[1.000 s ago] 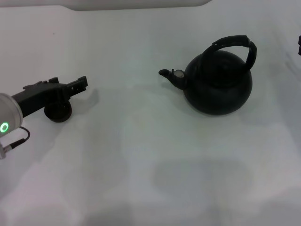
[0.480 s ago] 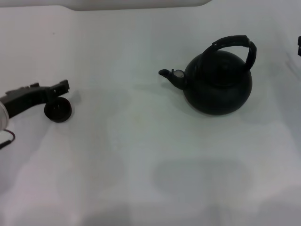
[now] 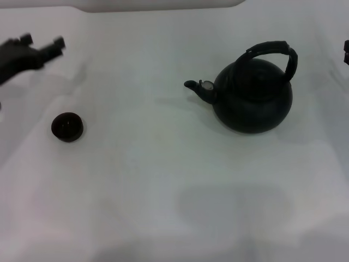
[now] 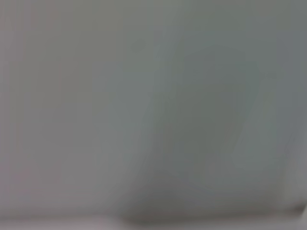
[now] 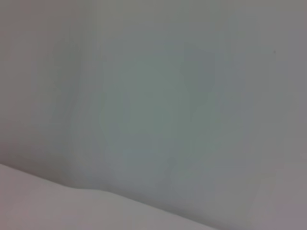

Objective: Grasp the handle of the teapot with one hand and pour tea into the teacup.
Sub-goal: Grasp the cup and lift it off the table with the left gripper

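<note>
- Standing upright on the white table (image 3: 163,180), the teapot (image 3: 252,98) serves as the landmark; its spout (image 3: 195,87) points toward the robot's left side.
- The handle (image 3: 270,52) arches over the teapot's top. Its long axis runs roughly in line with the spout, so a grasp calls for jaws closing across that line.
- The teacup (image 3: 67,126) sits well apart from the teapot, on the spout side and slightly nearer the robot. It is upright and nothing touches it.
- The left gripper (image 3: 41,46) hovers above the table beyond the teacup, well apart from the teapot on the spout side. It holds nothing; its fingers are blurred but open.
- The right gripper (image 3: 346,52) shows only as a dark sliver at the picture's edge, on the side of the teapot away from the spout. Its opening cannot be told.
- Judgement: the right gripper lies nearer the handle, with the handle toward the robot's left of it, so it is the likelier arm for the grasp. The pour then requires carrying the teapot across to the teacup.
- Count: one teapot, one handle, one teacup, two grippers.
- Both wrist views show mostly blank grey backdrop beyond the table's edge.
</note>
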`<state>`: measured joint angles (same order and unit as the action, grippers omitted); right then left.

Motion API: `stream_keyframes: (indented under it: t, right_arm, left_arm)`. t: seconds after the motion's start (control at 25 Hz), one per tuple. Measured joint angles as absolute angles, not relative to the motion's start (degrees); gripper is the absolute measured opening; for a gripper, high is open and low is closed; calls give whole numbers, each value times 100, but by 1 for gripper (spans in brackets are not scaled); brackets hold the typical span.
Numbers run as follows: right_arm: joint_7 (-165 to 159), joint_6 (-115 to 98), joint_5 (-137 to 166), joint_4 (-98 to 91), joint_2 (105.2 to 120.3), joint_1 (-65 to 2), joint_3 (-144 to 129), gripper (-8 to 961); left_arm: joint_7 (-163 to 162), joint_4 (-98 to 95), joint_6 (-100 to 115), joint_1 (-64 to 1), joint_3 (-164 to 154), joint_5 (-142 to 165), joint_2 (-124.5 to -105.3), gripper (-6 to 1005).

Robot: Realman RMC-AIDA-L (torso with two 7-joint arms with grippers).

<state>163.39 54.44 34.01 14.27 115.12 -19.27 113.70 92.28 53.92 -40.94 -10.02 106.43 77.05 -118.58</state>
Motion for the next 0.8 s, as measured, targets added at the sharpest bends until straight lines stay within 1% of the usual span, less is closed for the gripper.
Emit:
stream_keyframes:
  t: [0.16,0.24,0.44,0.6,0.8]
  right_arm:
    - [16327,5552,3398,1423,11513,-1904,11366,855]
    - [16314,5584,3390,1417,11513,-1892,11365,855]
    - [16314,5565,3397,1410,11514,-1912,11364,855]
    - [16327,5545,3401,1406,11513,-1932,11364,855]
    - [16333,5538,3402,1406,11513,-1939,11360,855]
  left_arm:
    - [10884,3863,-5713,-1549,12036,6561,-11778,861]
    - [11118,3592,-6191,-1615,12266,6529,-11736,861]
    - [11495,3251,-6991,-1515,12309,6724,-11732,861]
    - [11825,2784,-7692,-1438,12322,6744,-11666,861]
    - [11417,2831,-7905,-1131,12290,7272,-11628,861]
